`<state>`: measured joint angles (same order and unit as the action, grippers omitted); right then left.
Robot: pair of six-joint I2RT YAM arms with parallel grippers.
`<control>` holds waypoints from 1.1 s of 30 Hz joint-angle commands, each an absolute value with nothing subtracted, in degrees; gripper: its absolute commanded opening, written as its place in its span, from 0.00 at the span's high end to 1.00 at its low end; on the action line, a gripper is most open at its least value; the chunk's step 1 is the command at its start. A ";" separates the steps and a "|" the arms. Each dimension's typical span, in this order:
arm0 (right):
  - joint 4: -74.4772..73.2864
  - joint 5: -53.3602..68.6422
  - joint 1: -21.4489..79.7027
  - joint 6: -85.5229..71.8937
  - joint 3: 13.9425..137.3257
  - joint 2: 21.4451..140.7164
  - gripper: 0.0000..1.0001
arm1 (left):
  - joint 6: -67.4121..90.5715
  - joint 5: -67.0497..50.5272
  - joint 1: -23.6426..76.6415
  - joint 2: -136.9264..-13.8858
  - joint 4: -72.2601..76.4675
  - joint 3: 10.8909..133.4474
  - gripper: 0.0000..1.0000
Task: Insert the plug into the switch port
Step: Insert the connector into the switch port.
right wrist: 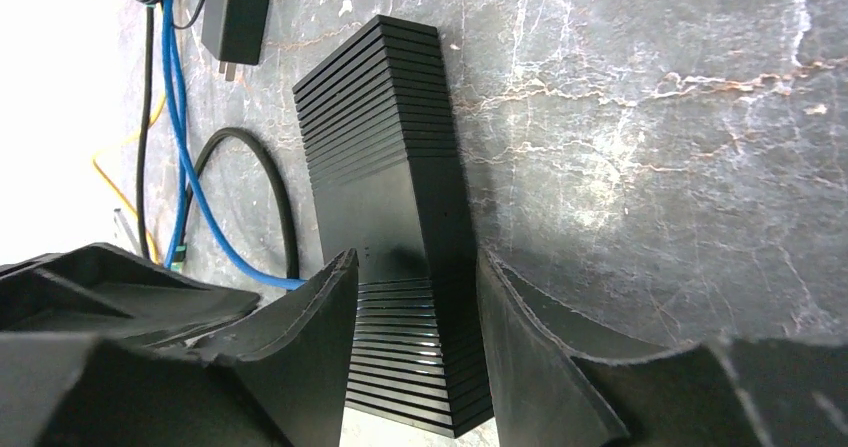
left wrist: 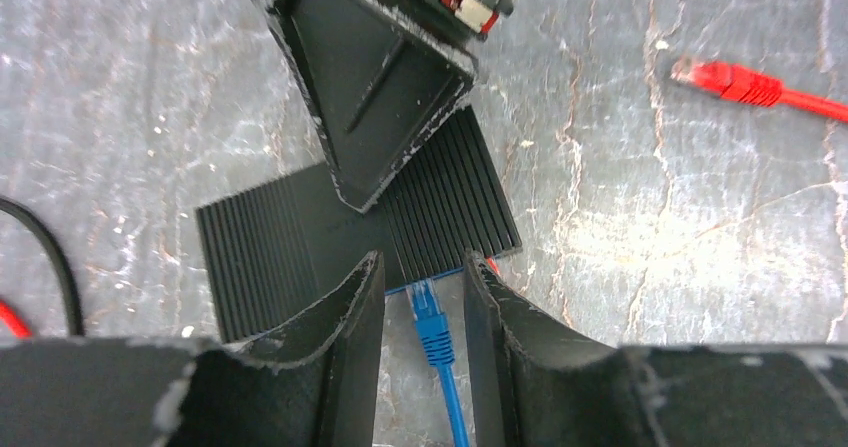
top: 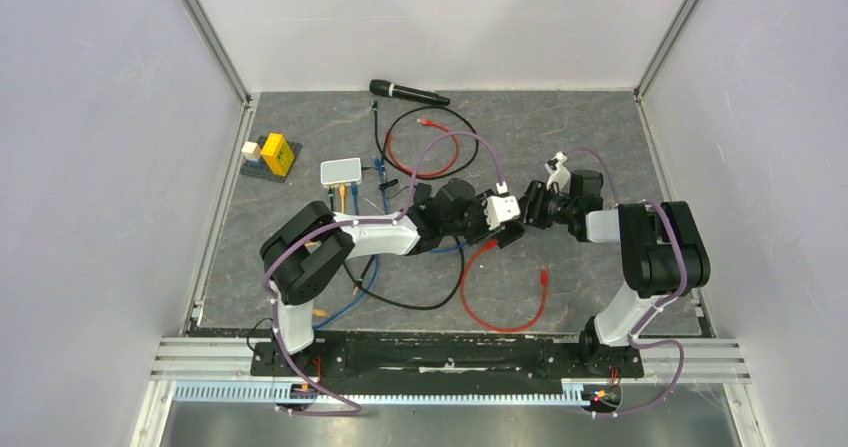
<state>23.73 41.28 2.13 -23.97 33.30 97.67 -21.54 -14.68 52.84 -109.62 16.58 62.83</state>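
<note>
Lower centre, left wrist view: my left hand [left wrist: 422, 269] stands open, just wider than the blue Ethernet plug [left wrist: 430, 319]. Its nose meets the black ribbed switch [left wrist: 270, 257] on the counter [left wrist: 650, 217], seemingly seated in its port. My right hand [right wrist: 417, 260] straddles the switch, likely to steady it; whether it is clamped or slack I cannot tell.

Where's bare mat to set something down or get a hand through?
Free: far-right corner, between microphone and right wall; left strip, between yellow block and left arm. Crowded: centre, cable loops around white box and black ribbed box.
</note>
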 commanded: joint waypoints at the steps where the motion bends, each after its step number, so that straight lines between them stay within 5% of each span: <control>1: 6.90 43.51 1.48 -19.46 34.59 100.85 0.51 | -25.60 -15.83 52.49 -104.38 21.03 60.76 0.60; 20: 1.93 45.26 0.92 -12.36 38.23 102.39 0.46 | -26.38 -22.80 50.27 -107.96 11.48 60.17 0.54; 33: 0.14 45.33 0.84 -10.55 39.13 102.76 0.47 | -26.35 -21.18 50.14 -111.81 5.67 64.82 0.59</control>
